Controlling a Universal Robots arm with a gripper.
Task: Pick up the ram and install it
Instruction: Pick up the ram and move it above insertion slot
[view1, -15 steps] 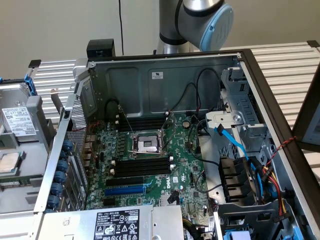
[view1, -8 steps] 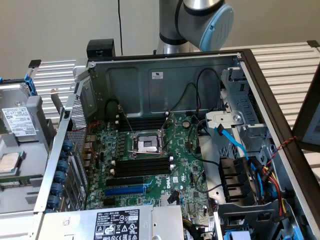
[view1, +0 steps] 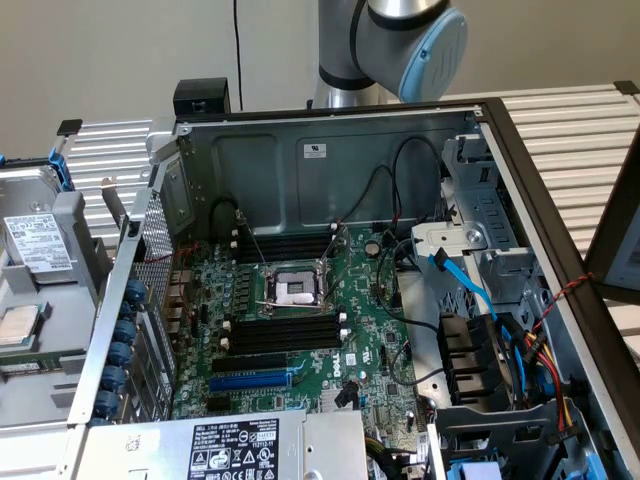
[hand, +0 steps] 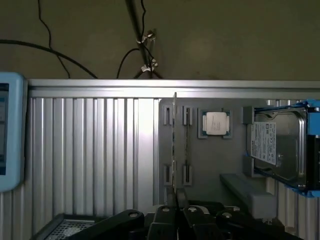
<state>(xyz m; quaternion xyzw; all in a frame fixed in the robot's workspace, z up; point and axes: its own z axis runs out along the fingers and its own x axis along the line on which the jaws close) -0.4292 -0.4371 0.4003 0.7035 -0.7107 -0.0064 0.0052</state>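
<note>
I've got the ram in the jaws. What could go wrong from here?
The jaws are shut on the ram, with a long stretch reaching out beyond them; it could pivot if its end meets resistance.

In the wrist view, a second stick stands in the tray alongside it; a sideways move might knock the two together.

Loose black cables hang in the open case near the memory slots and might snag the ram or jaws.

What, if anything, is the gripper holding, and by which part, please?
The memory stick, pinched across its flat sides by the gripper; whether near its end or middle, I can't tell.
</note>
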